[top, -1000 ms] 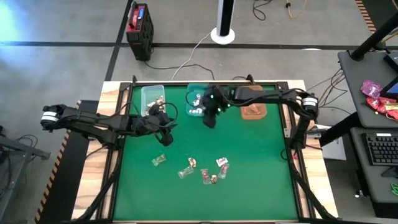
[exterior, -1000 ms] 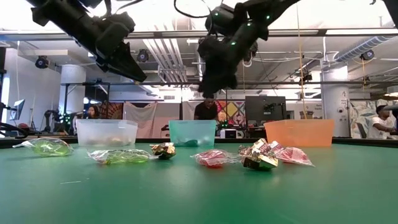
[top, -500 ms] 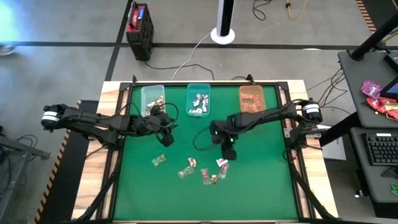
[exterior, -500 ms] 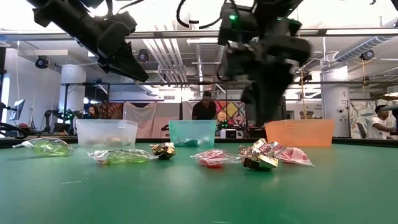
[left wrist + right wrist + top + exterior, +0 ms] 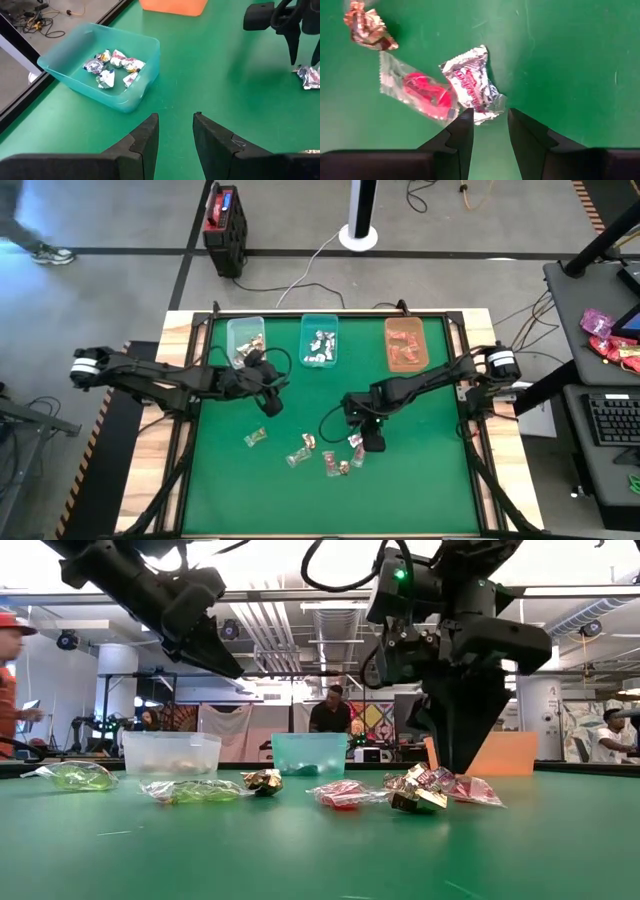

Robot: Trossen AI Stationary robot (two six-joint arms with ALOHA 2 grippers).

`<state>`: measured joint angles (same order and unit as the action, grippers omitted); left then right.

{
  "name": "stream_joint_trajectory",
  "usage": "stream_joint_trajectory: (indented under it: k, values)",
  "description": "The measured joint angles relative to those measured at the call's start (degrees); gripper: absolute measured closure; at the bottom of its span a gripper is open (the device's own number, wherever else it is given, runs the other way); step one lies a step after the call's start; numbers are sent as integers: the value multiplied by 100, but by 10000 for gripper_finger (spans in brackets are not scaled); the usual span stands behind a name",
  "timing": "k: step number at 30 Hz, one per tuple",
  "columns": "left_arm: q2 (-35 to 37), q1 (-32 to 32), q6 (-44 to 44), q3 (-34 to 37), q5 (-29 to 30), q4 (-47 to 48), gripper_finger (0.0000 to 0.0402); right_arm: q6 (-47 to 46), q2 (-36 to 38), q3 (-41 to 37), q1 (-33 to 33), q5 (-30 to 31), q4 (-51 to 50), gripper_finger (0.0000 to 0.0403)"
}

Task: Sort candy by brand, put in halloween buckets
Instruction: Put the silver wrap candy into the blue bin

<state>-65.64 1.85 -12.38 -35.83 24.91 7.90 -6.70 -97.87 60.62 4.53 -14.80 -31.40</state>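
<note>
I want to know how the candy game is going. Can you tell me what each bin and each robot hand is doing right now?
Clear-green bin: upright, some candy inside.
Teal bin: upright, silvery candies inside.
Orange bin: upright, red candies inside.
Loose candies: lying on the green mat, unsorted.
Left hand: open, empty, hovering near the teal bin.
Right hand: open, empty, low over a silvery-white candy.
</note>
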Motion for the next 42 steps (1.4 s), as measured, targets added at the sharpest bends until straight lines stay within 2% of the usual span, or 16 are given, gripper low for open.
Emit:
stream_joint_trajectory:
  k: [10, 20, 30, 33, 39, 42]
  values:
    - [-337, 0, 2, 0, 0, -216, 296, 3, -2, -81, 0, 4, 513, 310]
    - [-372, 0, 7, 0, 0, -238, 296, 16, -2, -299, 9, -21, 593, 387]
    - [-370, 1, 26, 0, 0, -238, 296, 198, 78, -80, -48, 350, 628, 392]
    - [-368, 0, 112, 0, 2, -238, 296, 398, 217, 118, -151, 883, 642, 392]
    - [-363, 7, 220, -101, 0, -236, 296, 1286, 204, 799, -621, 2634, 795, 392]
    - [-359, 40, 272, -239, -33, -66, 296, 1711, 116, 1077, -991, 2833, 1061, 392]
